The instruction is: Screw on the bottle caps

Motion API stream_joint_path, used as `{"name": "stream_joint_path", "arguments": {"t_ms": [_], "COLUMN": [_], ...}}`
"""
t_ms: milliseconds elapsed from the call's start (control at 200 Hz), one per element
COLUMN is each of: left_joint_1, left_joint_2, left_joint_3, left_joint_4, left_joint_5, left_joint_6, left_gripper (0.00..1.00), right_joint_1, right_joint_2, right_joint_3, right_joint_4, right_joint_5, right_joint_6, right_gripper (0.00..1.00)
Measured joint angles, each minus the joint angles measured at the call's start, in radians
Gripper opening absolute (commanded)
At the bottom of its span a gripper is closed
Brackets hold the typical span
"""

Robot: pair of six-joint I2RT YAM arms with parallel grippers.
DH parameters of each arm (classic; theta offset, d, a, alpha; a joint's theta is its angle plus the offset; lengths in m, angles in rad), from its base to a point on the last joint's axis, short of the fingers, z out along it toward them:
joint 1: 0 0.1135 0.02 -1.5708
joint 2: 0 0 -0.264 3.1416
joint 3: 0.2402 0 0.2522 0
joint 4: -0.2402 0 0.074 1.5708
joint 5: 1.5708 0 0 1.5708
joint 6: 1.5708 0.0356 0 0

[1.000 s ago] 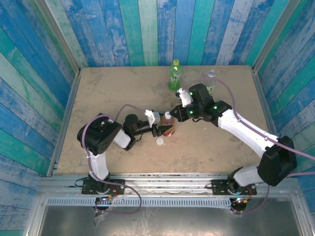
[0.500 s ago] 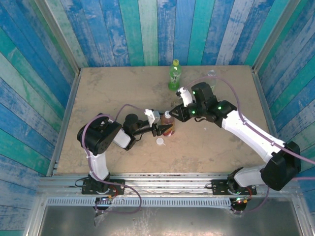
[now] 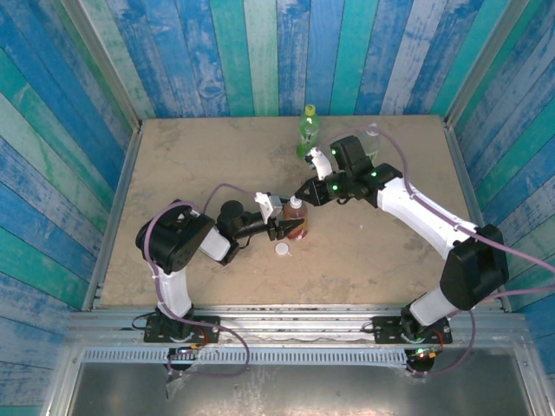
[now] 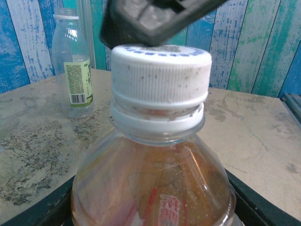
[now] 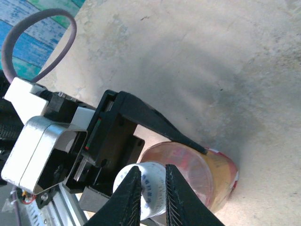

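My left gripper (image 3: 290,228) is shut on the amber bottle (image 3: 297,227) with the red label, which stands upright mid-table. Its black fingers flank the bottle's body (image 4: 155,188) low in the left wrist view. A white cap (image 4: 161,75) sits on the bottle's neck. My right gripper (image 3: 303,196) hangs right above that cap (image 5: 153,193), shut to a narrow slit. The cap is wider than the slit and shows behind the fingers (image 5: 129,197). A second white cap (image 3: 282,250) lies loose on the table just in front of the bottle.
A green bottle (image 3: 308,132) with a yellow-green cap stands at the back of the table. A clear bottle with a green label (image 4: 71,66) stands behind my right arm, near the back edge (image 3: 372,139). Blue plank walls enclose the table.
My right arm's wrist and elbow have swung toward the back wall, while its fingertips stayed over the amber bottle's cap. The left arm and the bottle have not moved.
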Motion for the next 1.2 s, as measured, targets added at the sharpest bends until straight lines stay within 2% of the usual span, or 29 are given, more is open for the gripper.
{"name": "stream_joint_path", "arguments": {"t_ms": [205, 300, 436, 586, 696, 836, 946, 1197], "left_joint_1": [-0.005, -0.007, -0.017, -0.030, -0.036, -0.037, -0.040, -0.057], "left_joint_2": [-0.002, -0.002, -0.010, -0.059, -0.125, -0.220, -0.283, -0.395], "left_joint_3": [0.000, 0.009, 0.028, 0.040, 0.042, 0.066, 0.082, 0.113], "left_joint_4": [-0.007, -0.018, -0.060, -0.159, -0.269, -0.403, -0.483, -0.663], "left_joint_5": [-0.005, -0.013, -0.028, -0.039, -0.026, 0.034, 0.080, 0.187], "left_joint_6": [0.018, 0.017, 0.025, 0.053, 0.077, 0.115, 0.142, 0.228], "left_gripper": [0.51, 0.51, 0.51, 0.51, 0.51, 0.51, 0.51, 0.51], "right_joint_1": [-0.008, -0.005, -0.003, 0.003, 0.023, 0.030, 0.030, 0.072], "right_joint_2": [-0.083, -0.132, -0.197, -0.290, -0.353, -0.446, -0.486, -0.391], "right_joint_3": [-0.099, -0.141, -0.147, -0.134, -0.100, -0.095, -0.093, 0.010], "right_joint_4": [0.032, -0.003, -0.040, -0.092, -0.154, -0.192, -0.207, -0.293], "right_joint_5": [-0.030, -0.040, -0.033, 0.009, 0.050, 0.056, 0.050, -0.003], "right_joint_6": [0.007, 0.004, -0.046, -0.195, -0.366, -0.601, -0.755, -0.941], "right_gripper": [0.17, 0.21, 0.38, 0.61, 0.68, 0.71, 0.69, 0.61]}}
